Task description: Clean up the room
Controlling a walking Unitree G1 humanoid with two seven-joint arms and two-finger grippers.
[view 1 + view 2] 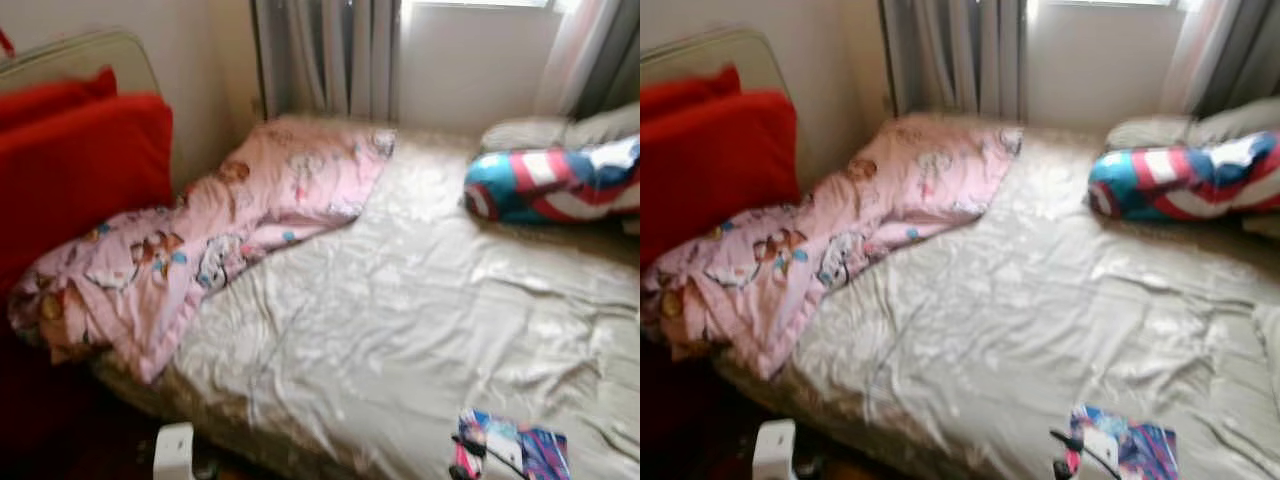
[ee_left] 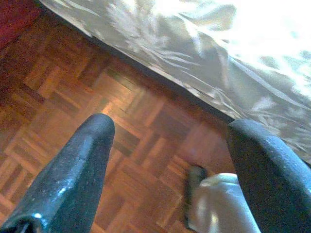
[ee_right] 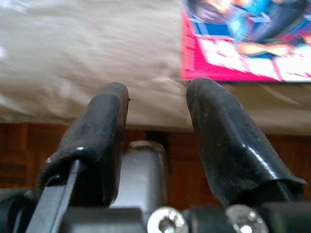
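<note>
A colourful comic book (image 1: 520, 445) lies on the beige bed sheet (image 1: 400, 320) near the bed's front edge. In the right wrist view my right gripper (image 3: 158, 90) hovers at that edge, open with nothing between its fingers, and the book (image 3: 243, 39) lies just past one fingertip. A rumpled pink cartoon blanket (image 1: 200, 240) is spread over the bed's left side. My left gripper (image 2: 170, 126) hangs open, its fingers wide apart, over the parquet floor (image 2: 63, 97) beside the bed.
Red pillows (image 1: 70, 150) are stacked at the left against the wall. A blue, red and white striped pillow (image 1: 550, 185) and a pale pillow (image 1: 530, 132) lie at the far right. Curtains (image 1: 325, 55) and a window are behind the bed.
</note>
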